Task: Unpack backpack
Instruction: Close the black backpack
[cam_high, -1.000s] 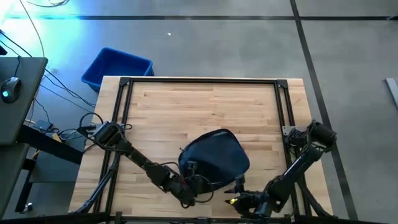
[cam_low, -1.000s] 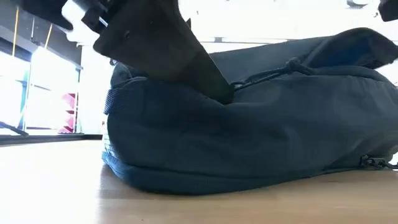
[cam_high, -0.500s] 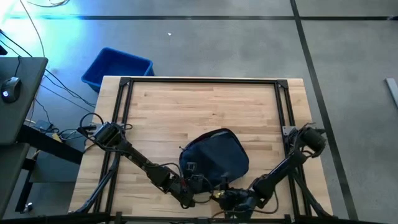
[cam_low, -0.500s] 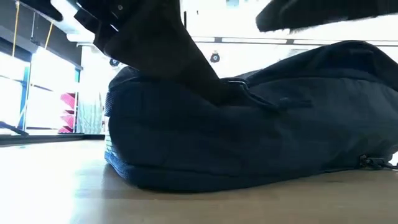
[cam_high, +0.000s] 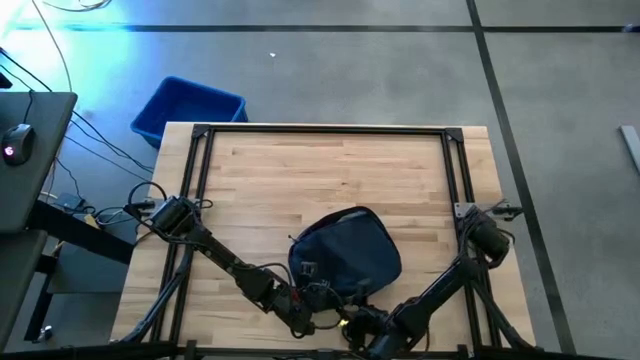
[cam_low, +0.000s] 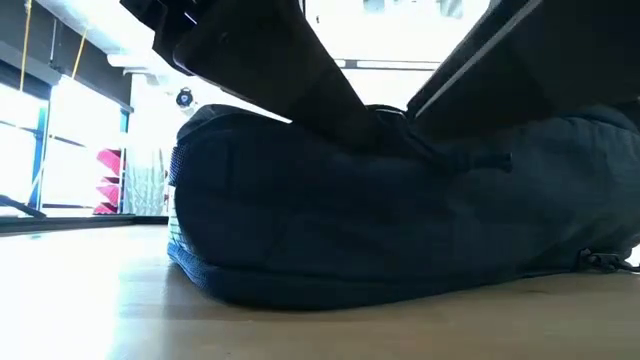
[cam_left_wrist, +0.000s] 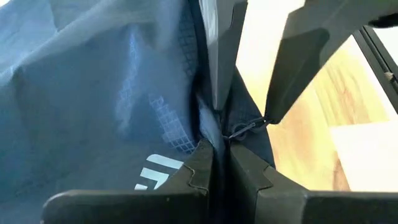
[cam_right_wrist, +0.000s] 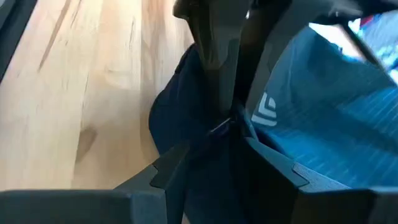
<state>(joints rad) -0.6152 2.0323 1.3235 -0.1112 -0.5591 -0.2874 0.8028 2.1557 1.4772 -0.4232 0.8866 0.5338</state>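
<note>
The dark navy backpack (cam_high: 350, 250) lies on its side on the wooden table (cam_high: 330, 170), close to the near edge; its underside rests on the wood (cam_low: 400, 240). My left gripper (cam_left_wrist: 217, 158) is shut on the bag's near upper side, next to a zipper cord (cam_left_wrist: 249, 127). My right gripper (cam_right_wrist: 217, 149) faces it from the other side and stands open. Its two fingers (cam_left_wrist: 292, 68) are on either side of the same gathered ridge of fabric. I cannot tell whether they touch it. In the low view both arms slant down onto the bag's top (cam_low: 385, 130). My left gripper pinches a raised fold of the backpack's fabric (cam_left_wrist: 214, 134) between its two fingers, beside the zipper on the bag's near upper side. The fingers slant down from the table's near left. The bag stays on the table, its fabric gathered up at the pinch.
A bright blue bin (cam_high: 190, 105) stands on the floor beyond the table's far left corner. Black frame rails (cam_high: 320, 130) run along the table's edges. A desk with a mouse (cam_high: 15, 150) is at the left. The table's far half is bare wood.
My right gripper has moved toward the table's left along the near edge and down. It now meets the left gripper at the backpack's near side. In the low view the bag's raised upper fabric on the right has sunk lower.
</note>
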